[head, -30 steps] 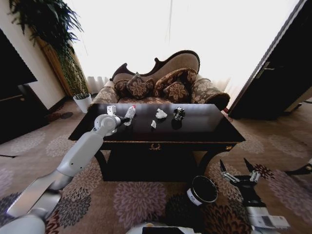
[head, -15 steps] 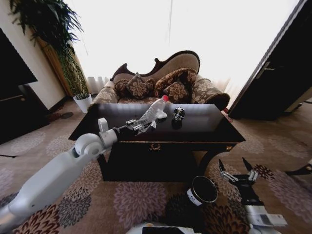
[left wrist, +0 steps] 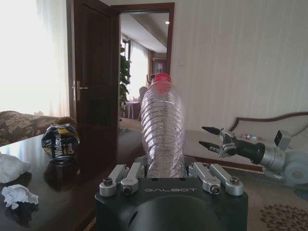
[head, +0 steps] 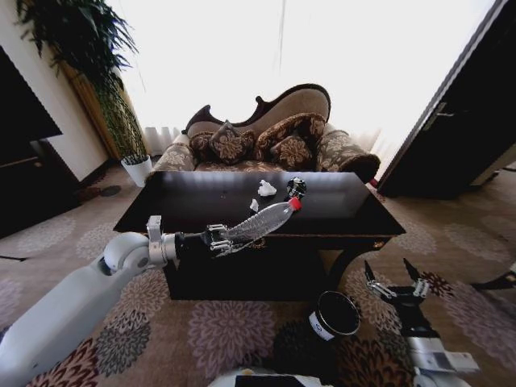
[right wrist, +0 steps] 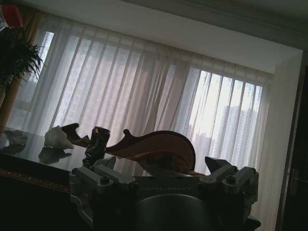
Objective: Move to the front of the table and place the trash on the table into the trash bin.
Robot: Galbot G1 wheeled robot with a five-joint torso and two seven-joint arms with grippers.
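So, first piece is in hand: my left gripper [head: 219,239] is clamped around the base of the clear bottle [head: 262,222], holding it out past the front edge of the table [head: 339,211], red cap pointing off to the right. The trash bin [head: 335,315] sits on the carpet below and further right, and I can't see anything in it. Left on the tabletop: two crumpled paper scraps [head: 265,189] and the crushed can [head: 296,188] near the back. My right gripper [head: 395,288] is held up at about tabletop height, fingers spread apart, holding nothing. It's well above the bin's rim and off to the right, but I'd judge it could still crowd the drop.
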